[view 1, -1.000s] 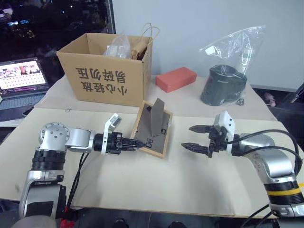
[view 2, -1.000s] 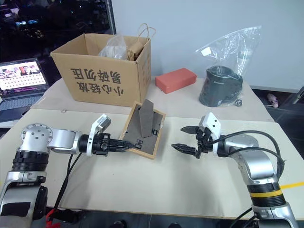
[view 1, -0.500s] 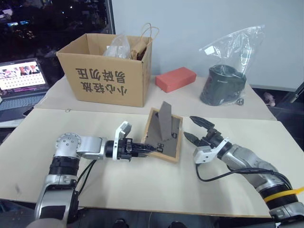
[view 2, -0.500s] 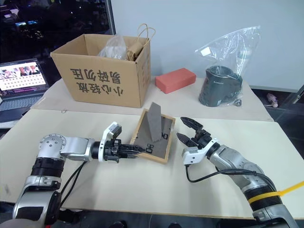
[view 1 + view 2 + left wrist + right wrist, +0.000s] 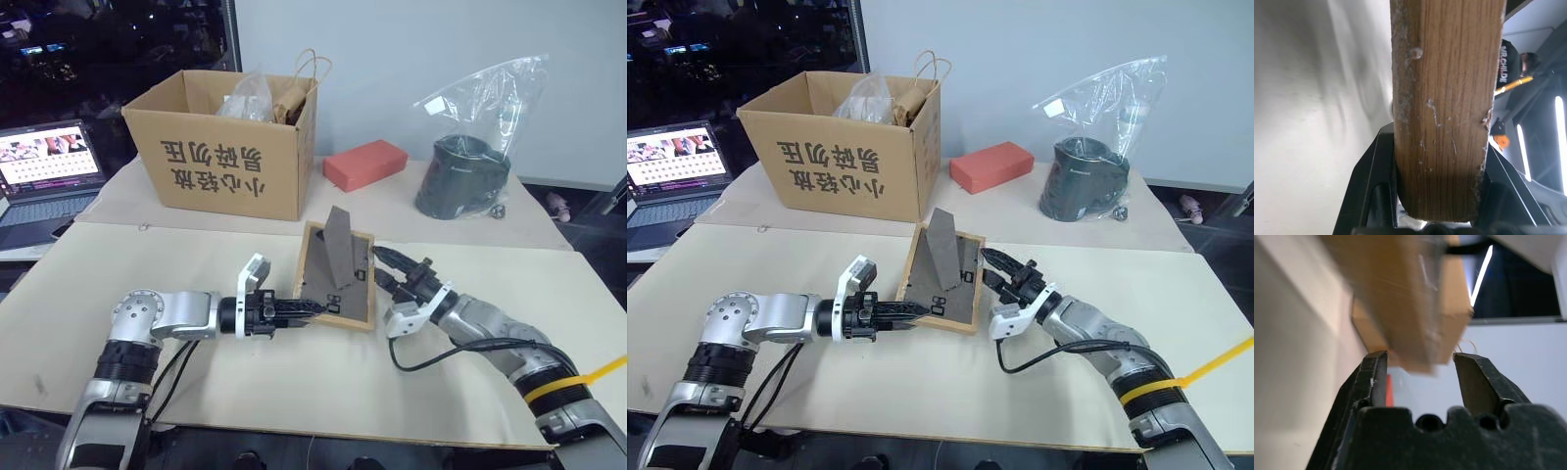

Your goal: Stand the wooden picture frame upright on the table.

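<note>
Two grips: left gripper (image 5: pixel 299 309) pinching wooden picture frame (image 5: pixel 338 277) edge; right gripper (image 5: pixel 392 269) spread astride opposite edge. Light, stiff, probably topple-prone; best held by rims.

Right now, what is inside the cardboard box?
In the box, a crumpled clear plastic bag and a brown paper bag with handles stick out above the rim. Anything deeper is hidden by the walls.

arms: silver metal shells, black ribbed joints
right forearm: yellow band
wrists: white camera blocks
cables: black, looping from each arm
left gripper (image 5: pixel 302 309), right gripper (image 5: pixel 394 270): black fingers
</note>
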